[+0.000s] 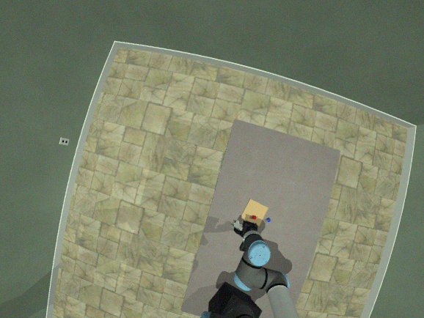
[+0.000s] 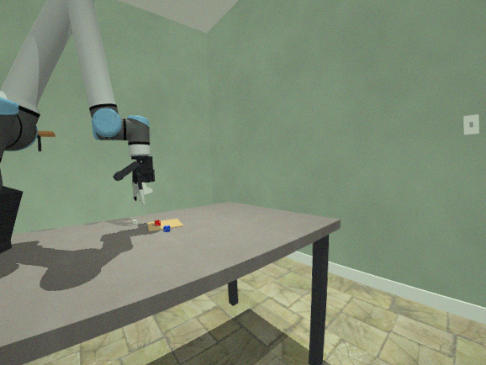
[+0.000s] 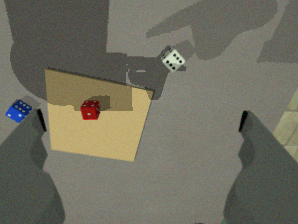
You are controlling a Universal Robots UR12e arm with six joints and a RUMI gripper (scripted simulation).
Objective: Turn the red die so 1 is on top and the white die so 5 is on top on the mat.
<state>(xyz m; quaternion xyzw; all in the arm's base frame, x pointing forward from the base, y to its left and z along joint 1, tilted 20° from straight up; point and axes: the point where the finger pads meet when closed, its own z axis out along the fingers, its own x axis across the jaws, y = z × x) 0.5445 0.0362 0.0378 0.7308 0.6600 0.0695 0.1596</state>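
The red die [image 1: 254,217] [image 2: 157,223] [image 3: 90,110] sits flat on the tan mat [image 1: 257,207] [image 2: 174,223] [image 3: 100,142]; its top appears to show 1. The white die [image 2: 135,221] [image 3: 173,59] lies on the table off the mat, beyond its upper right corner in the wrist view; its bright face, seemingly the top, shows 6. In the top view the gripper hides it. The blue die [image 1: 268,220] [image 2: 166,229] [image 3: 19,111] lies off the mat's opposite side; I cannot tell its top number surely. My gripper [image 2: 139,201] [image 3: 144,111] is wide open and empty, well above the table near the white die.
The grey table [image 1: 279,168] [image 2: 235,240] carries the mat and dice. Arm shadows fall across the white die's surroundings and part of the mat. The table's long edge [image 1: 221,165] lies on the white die's side, with tiled floor [image 3: 287,125] beyond.
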